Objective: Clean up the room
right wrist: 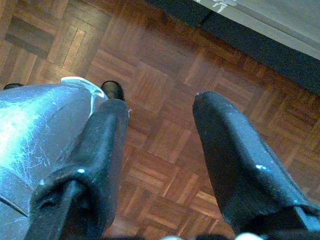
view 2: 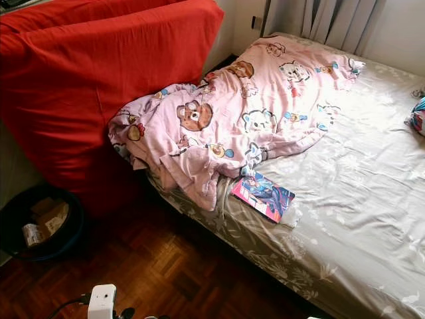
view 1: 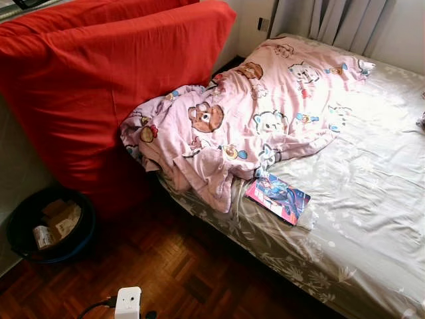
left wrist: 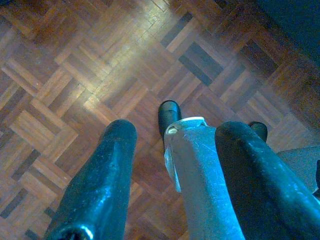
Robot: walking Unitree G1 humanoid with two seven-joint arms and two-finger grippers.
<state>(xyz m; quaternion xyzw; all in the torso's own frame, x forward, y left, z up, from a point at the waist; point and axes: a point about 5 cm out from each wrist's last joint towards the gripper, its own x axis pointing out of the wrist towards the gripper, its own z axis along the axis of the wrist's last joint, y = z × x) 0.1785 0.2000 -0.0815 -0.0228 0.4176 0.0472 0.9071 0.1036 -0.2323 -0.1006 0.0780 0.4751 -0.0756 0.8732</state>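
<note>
One blanket, one book, one bin, two grippers.

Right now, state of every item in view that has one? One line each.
Pink bear-print blanket: crumpled, one end hanging over the bed edge.
Comic book: closed, flat on the bed near the edge.
Red mattress: propped upright beside the bed.
Dark bin: on the floor, cardboard scraps inside.
Left pincer: open, over the parquet floor.
Right pincer: open, over the floor.
</note>
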